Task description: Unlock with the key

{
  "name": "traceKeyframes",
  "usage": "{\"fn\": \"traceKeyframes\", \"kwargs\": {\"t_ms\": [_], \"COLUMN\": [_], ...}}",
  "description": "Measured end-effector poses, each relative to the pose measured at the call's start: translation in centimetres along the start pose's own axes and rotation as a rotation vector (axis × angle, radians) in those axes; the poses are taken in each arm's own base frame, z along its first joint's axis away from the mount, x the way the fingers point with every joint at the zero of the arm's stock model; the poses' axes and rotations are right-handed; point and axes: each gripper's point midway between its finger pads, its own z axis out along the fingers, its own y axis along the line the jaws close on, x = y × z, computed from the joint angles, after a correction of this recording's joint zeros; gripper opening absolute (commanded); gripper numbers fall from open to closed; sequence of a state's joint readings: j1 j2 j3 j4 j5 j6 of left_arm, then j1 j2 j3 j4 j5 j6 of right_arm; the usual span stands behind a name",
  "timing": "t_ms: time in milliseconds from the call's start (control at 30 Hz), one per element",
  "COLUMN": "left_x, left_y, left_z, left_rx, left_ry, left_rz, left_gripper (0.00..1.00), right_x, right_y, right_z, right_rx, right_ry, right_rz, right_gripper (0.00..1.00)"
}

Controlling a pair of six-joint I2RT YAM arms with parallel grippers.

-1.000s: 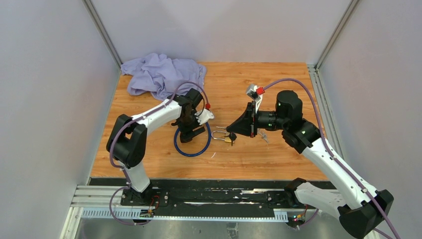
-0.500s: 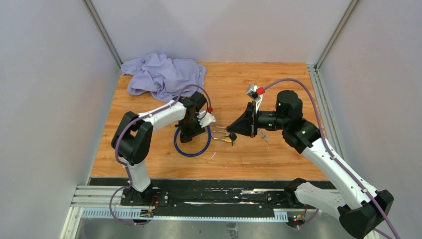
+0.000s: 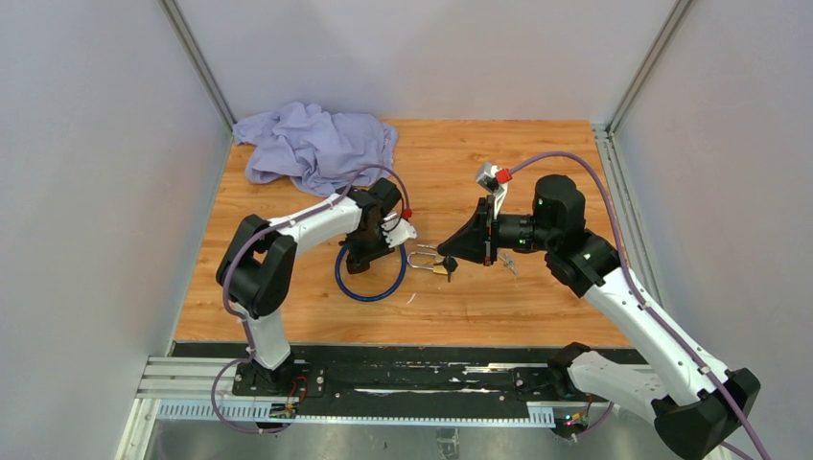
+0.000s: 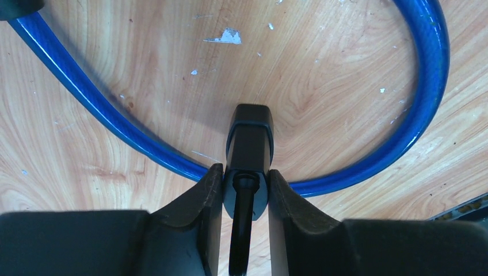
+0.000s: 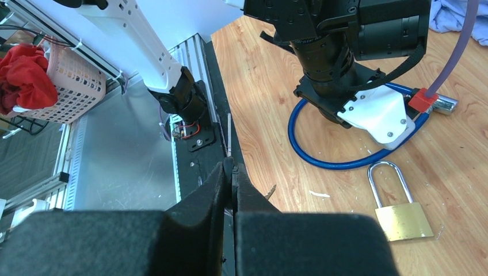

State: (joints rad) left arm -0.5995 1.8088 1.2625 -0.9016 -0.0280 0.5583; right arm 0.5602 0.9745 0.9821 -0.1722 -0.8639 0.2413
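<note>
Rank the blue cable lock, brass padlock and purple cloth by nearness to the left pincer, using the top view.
1. blue cable lock: in the left pincer, black head between its fingers.
2. brass padlock: just to its right.
3. purple cloth: far back-left corner.

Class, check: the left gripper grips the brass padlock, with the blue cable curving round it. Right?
No. The left gripper grips the black lock end of the blue cable, not the brass padlock, which lies free; the left wrist view shows it. The cable does curve round.
</note>
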Motion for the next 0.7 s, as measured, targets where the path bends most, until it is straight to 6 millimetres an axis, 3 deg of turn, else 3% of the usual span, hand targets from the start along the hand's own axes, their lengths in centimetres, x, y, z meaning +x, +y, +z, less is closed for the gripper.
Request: {"fn": "traceKeyframes", "kwargs": {"t_ms": [200,333,433,533,700], "left_x": [-0.3,-2.7,-5.8,-8.0,-7.2], "left_y": [-0.4,-0.4,0.3,1.4,2.9], "left_z": [-0.6,-3.5,-7.7,-14.3,-25.2], "left_rx": [0.030,0.076,0.109,0.166,0.239], "left_ry": [-0.001,-0.082,-0.244,-0.499,-0.892], "left_rz": [-0.011,-0.040,-0.090,-0.176,-0.337], "left_gripper": [0.00,0.00,0.00,0.00,0.01], "right_x": [0.3,0.1,-0.3,-0.9,-2.1], "right_y": [0.1,0.3,0.4,0.5,0.2], "right_z": [-0.2,-0.3,-0.4,-0.4,0.1], "right_rx": [0.003,0.004,0.005,0.004,0.003], "right_ry": [0.009,0.011,0.005,0.000,-0.006], "right_rz": [0.006,0.006,0.001,-0.006,-0.012], "right_gripper": [0.01,0.01,0.01,0.01,0.01]}}
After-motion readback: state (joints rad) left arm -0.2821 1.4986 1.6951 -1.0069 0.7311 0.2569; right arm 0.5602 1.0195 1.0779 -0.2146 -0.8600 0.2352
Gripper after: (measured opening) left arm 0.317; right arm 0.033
